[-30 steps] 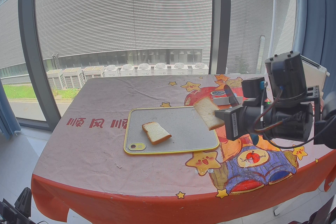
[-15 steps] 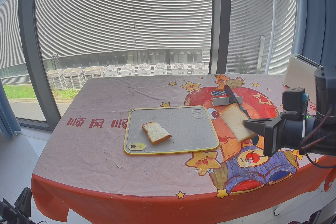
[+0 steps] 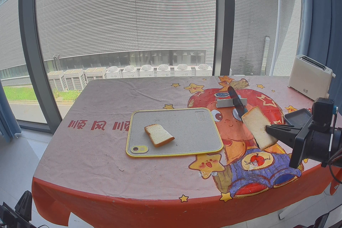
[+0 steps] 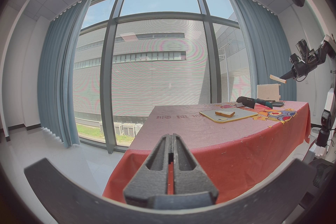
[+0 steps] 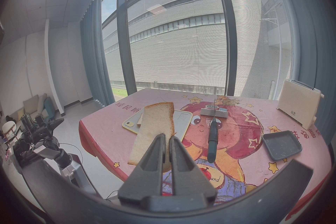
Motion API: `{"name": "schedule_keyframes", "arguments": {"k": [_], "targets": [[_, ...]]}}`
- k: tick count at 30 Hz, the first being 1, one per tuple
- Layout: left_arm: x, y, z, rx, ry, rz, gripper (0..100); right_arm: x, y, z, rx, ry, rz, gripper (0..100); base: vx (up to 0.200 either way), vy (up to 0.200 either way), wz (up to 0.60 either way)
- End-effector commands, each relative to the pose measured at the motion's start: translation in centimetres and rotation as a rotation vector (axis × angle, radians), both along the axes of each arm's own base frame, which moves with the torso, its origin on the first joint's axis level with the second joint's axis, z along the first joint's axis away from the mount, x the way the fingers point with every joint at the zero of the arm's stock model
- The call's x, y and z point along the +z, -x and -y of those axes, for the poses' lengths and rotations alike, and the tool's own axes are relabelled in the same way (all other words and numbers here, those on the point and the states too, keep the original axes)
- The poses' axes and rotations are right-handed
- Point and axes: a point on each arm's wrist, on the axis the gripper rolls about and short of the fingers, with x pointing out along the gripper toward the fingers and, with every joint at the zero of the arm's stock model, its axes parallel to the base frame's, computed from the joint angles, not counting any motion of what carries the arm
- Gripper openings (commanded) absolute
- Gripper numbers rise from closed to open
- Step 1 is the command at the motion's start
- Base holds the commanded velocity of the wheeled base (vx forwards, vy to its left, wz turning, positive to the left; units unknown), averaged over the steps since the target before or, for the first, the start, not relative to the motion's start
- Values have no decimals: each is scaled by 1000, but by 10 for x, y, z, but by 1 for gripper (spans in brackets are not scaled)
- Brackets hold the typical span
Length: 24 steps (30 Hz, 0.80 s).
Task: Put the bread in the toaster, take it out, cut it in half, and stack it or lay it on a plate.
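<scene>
A slice of bread [image 3: 259,127] is hanging tilted in the air above the table [image 3: 107,154], between the cutting board [image 3: 194,132] and the dark tray [image 3: 297,116]. The right gripper [image 3: 271,129] is pinching its edge, with the arm reaching in level from the right. A second slice [image 3: 159,134] is lying on the board. The left gripper [image 4: 170,140], jaws pressed together on nothing, is pointing at the table from well off its side.

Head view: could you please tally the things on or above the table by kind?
Bread slices: 2, one held by the right gripper
Cutting board: 1
Knife: 1
Knife rest: 1
Toaster: 1
Dark tray: 1
Total: 7
</scene>
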Motion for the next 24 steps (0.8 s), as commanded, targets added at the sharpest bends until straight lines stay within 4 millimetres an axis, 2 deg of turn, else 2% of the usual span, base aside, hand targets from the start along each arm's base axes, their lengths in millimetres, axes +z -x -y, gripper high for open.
{"name": "schedule_keyframes", "arguments": {"k": [1,7,24], "targets": [[-5,0,0,0,0,0,0,2,6,6,-3,-18,22,0,0,0,0],[-5,0,0,0,0,0,0,1,5,4,-6,-20,33,0,0,0,0],[-5,0,0,0,0,0,0,-9,5,5,-6,3,10,0,0,-200,0]]}}
